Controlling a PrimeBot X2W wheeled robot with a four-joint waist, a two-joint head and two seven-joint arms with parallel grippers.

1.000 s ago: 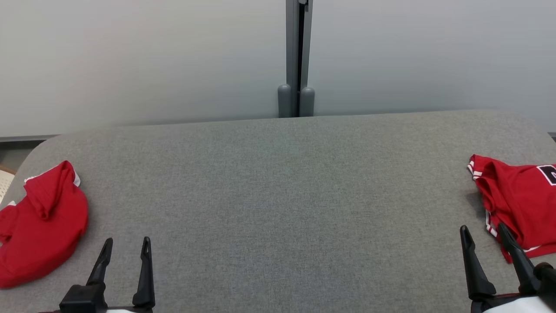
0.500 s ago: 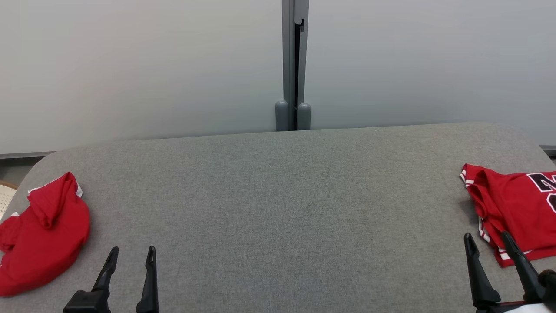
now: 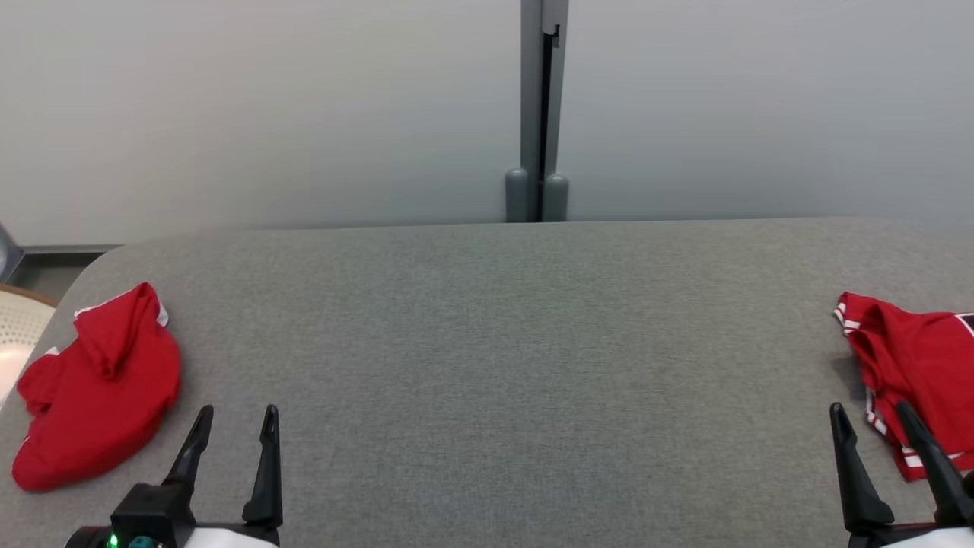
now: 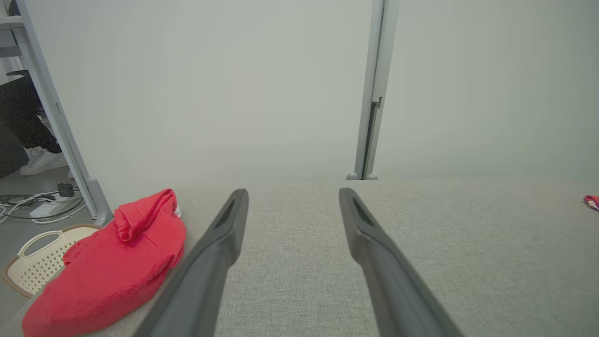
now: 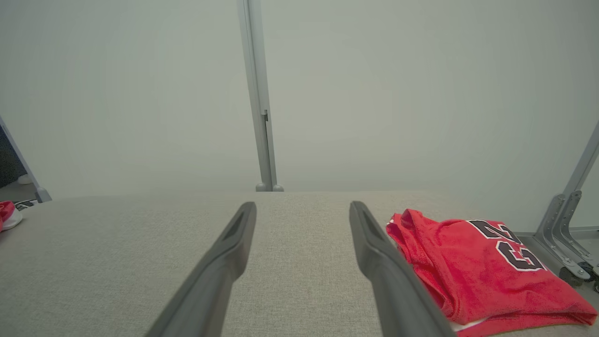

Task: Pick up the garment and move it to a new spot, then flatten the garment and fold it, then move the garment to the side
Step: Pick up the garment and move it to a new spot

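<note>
Left gripper: fingers spread wide with nothing between them, poised well above the grey table and pointing toward the far partition.
Right gripper: equally wide and empty, at the matching station on the other side.
Crumpled red garment: an unflattened heap to the outer left of the left gripper, near its fingers but apart from them, close to the table's left edge.
Folded red jersey: just beyond the right gripper and to its outer right. Its near edge passes behind the outer finger, but they are not touching.
Basket: pale and perforated, below the table edge, on the far side of the heap from the left gripper.
Change: over the last second the post, the table edge and both garments have slid across the head view together. The head has turned and the cloth has not moved. Both grippers keep their spread.
Meaning for the task: no pick-up has begun. The jersey appears already folded and set aside, so the heap is probably the next piece. The left arm would reach outward, pinch a raised fold, and carry it to the open cloth between the two grippers.
</note>
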